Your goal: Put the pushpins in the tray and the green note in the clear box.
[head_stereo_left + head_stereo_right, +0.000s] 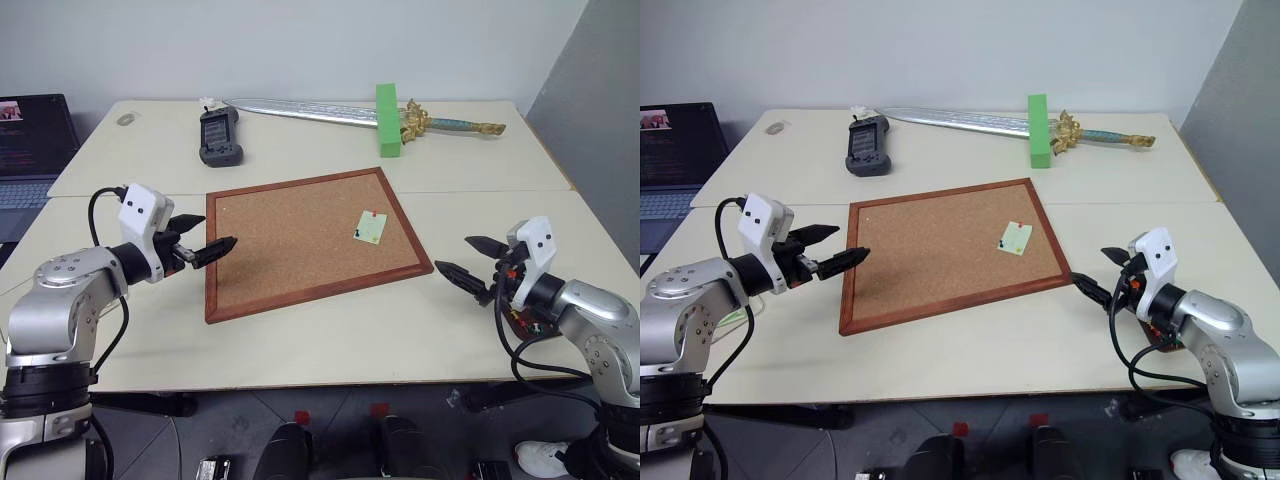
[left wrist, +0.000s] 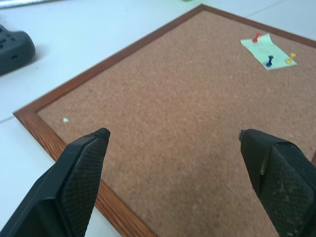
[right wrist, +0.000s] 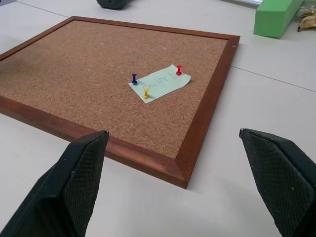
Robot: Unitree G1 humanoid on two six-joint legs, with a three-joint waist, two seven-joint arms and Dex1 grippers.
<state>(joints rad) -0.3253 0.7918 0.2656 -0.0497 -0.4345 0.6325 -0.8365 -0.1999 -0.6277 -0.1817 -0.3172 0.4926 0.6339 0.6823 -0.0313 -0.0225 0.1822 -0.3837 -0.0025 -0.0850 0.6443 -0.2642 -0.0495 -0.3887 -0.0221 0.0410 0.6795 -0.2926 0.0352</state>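
The pale green note (image 3: 160, 83) lies on the right part of the wooden-framed corkboard (image 1: 290, 245). Three pushpins hold it there: red (image 3: 178, 70), blue (image 3: 134, 78) and yellow (image 3: 146, 92). My left gripper (image 1: 218, 230) hovers open over the board's left edge, pointing at the cork. Just off the board's near right corner, my right gripper (image 1: 453, 253) is open and empty. A dark reddish tray (image 1: 524, 324) shows partly under my right forearm. The clear box shows partly under my left forearm.
A bright green upright block (image 1: 388, 120) and a toy sword (image 1: 330, 113) lie at the back of the table. A dark handheld device (image 1: 219, 137) sits at the back left. A laptop (image 1: 30, 150) stands off the table's left side.
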